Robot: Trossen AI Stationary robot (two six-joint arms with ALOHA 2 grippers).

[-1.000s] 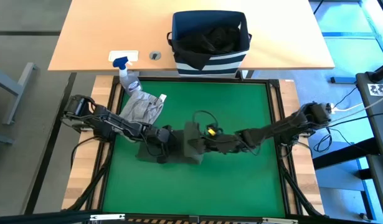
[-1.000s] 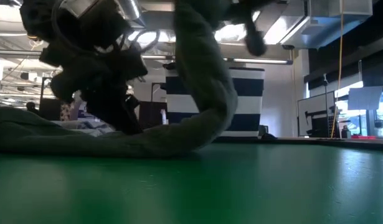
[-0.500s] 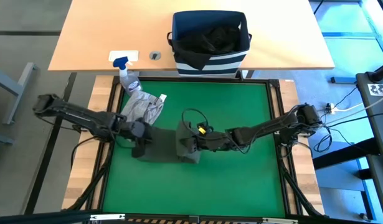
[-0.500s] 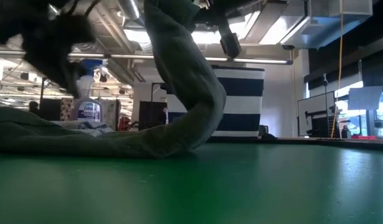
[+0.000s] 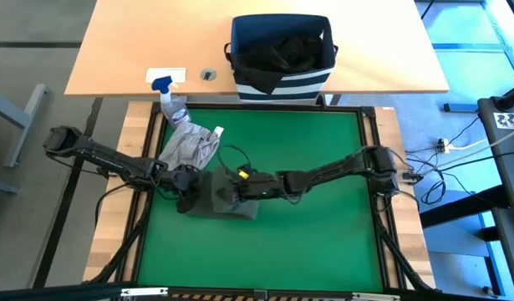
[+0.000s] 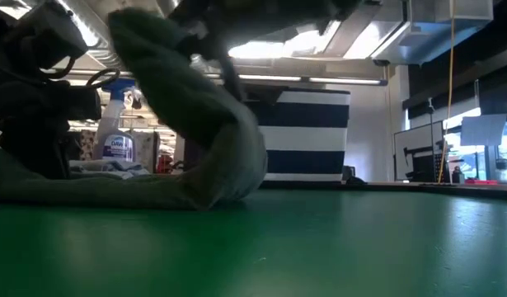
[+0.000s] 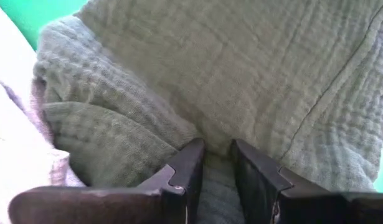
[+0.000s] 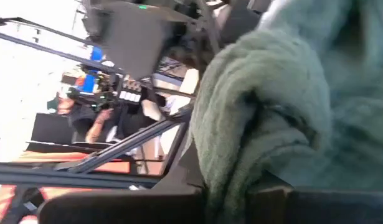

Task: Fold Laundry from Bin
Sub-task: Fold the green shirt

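Olive garment (image 5: pixel 227 199) pinched (right tool).

Olive green garment (image 5: pixel 227 196) on a bright green mat (image 5: pixel 315 234); light grey garment (image 5: pixel 190 144) beside it; navy bin (image 5: pixel 282 79) with white stripes; pale wooden counter (image 5: pixel 131 50).

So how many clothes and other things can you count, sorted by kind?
Clothes: 3, olive garment, grey garment, black garment
Bins: 1, striped bin
Spray bottles: 1, spray bottle
Robot grippers: 2, left gripper, right gripper
Total: 7
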